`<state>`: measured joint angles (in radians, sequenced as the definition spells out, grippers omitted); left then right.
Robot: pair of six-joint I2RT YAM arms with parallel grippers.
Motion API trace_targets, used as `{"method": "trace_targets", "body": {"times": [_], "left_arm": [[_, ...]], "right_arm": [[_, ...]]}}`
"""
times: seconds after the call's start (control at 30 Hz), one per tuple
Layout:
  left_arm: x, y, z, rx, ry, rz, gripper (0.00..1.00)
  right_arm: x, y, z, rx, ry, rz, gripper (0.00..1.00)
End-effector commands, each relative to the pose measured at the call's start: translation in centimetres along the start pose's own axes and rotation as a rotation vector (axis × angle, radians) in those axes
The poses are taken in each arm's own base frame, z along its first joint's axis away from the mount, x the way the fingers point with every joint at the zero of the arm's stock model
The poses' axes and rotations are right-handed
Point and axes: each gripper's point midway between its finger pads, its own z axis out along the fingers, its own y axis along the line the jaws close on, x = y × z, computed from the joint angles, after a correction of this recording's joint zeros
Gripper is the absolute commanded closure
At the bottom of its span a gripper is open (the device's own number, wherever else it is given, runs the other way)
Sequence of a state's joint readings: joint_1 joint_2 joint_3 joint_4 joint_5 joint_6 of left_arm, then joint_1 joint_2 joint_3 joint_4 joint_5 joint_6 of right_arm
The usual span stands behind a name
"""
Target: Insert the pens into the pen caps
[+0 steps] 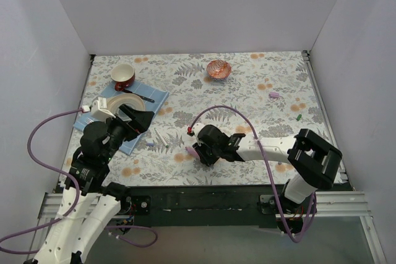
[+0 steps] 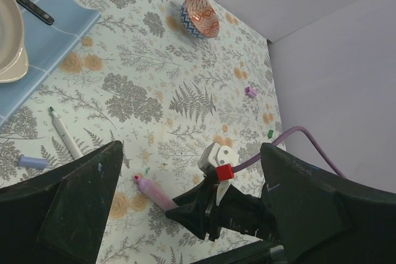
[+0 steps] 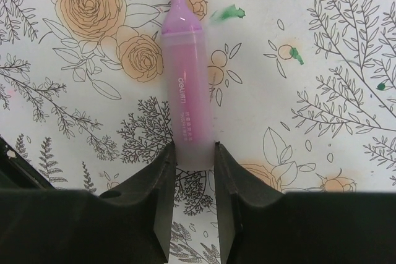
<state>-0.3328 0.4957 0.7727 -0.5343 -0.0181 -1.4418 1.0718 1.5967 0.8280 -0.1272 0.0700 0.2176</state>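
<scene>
The pale-pink marker (image 3: 185, 85) lies on the floral tablecloth, uncapped, its red tip pointing away from my right gripper (image 3: 195, 153). The right fingers press against both sides of its rear end. It also shows in the top view (image 1: 192, 151) and in the left wrist view (image 2: 154, 193). My left gripper (image 2: 190, 153) is open and empty above the cloth's left side. A slim white pen with a green tip (image 2: 65, 134) lies near a purple-blue cap (image 2: 32, 162). A pink cap (image 1: 274, 95) and a green cap (image 1: 298, 116) lie far right. The second slim pen is out of view.
A blue mat (image 1: 154, 98) at the left holds a cream plate (image 2: 9, 47) and a dark-handled knife (image 2: 28, 4), with a red bowl (image 1: 123, 76) behind. A patterned orange bowl (image 1: 218, 68) stands at the back middle. White walls enclose the table.
</scene>
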Motion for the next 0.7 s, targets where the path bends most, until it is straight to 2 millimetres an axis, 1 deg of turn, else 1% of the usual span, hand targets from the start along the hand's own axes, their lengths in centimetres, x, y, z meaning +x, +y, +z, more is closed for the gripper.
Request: {"method": "trace_targets", "body": {"times": [0.0,0.03,0.07,0.1,0.13,0.17,0.2,0.23,0.27,0.33,0.4,0.53,0.6,0.63,0.67], "left_arm": [[2.0,0.2,0.7,0.029,0.066,-0.055,0.11],[2.5,0.2,0.8,0.032,0.081,-0.089,0.13],[3.1,0.4,1.2,0.039,0.093,-0.111,0.15],[4.1,0.2,1.3,0.065,0.135,-0.13,0.19],[5.9,1.4,1.8,0.051,0.177,-0.151,0.22],[6.2,1.0,2.2,0.076,0.183,-0.194,0.23],[7.0,1.1,2.4,0.088,0.208,-0.208,0.24],[8.3,1.7,2.8,0.096,0.241,-0.225,0.26],[8.8,1.9,2.9,0.095,0.255,-0.241,0.26],[9.4,2.3,3.1,0.095,0.269,-0.246,0.27],[9.9,2.8,3.3,0.089,0.274,-0.237,0.27],[10.8,3.3,3.3,0.11,0.283,-0.234,0.25],[11.7,3.1,3.4,0.163,0.298,-0.254,0.25],[12.0,3.1,3.4,0.178,0.298,-0.263,0.25],[11.8,2.6,3.5,0.216,0.282,-0.268,0.25]], "right_arm": [[3.3,-1.5,0.1,0.064,0.072,0.01,0.93],[3.0,-1.5,-0.1,0.072,0.057,0.018,0.98],[2.7,-1.6,-0.1,0.079,0.04,0.026,0.99],[2.5,-1.5,-0.2,0.077,0.03,0.04,0.99],[2.2,-1.5,-0.4,0.078,0.015,0.049,0.99],[1.9,-1.6,-0.5,0.087,0.005,0.055,0.99],[1.6,-1.6,-0.7,0.091,-0.008,0.074,0.99],[1.0,-1.5,-0.9,0.09,-0.027,0.082,0.99],[0.7,-1.5,-1.1,0.095,-0.043,0.09,0.99],[-0.3,-1.4,-1.8,0.095,-0.081,0.114,0.99],[-0.9,-1.6,-2.3,0.105,-0.105,0.128,0.99],[-2.7,-1.5,-3.8,0.103,-0.185,0.163,0.99],[-3.6,-1.5,-4.3,0.104,-0.222,0.189,0.99],[-4.5,-1.3,-4.8,0.097,-0.257,0.2,0.99],[-4.9,-1.3,-4.9,0.098,-0.274,0.217,0.99]]}}
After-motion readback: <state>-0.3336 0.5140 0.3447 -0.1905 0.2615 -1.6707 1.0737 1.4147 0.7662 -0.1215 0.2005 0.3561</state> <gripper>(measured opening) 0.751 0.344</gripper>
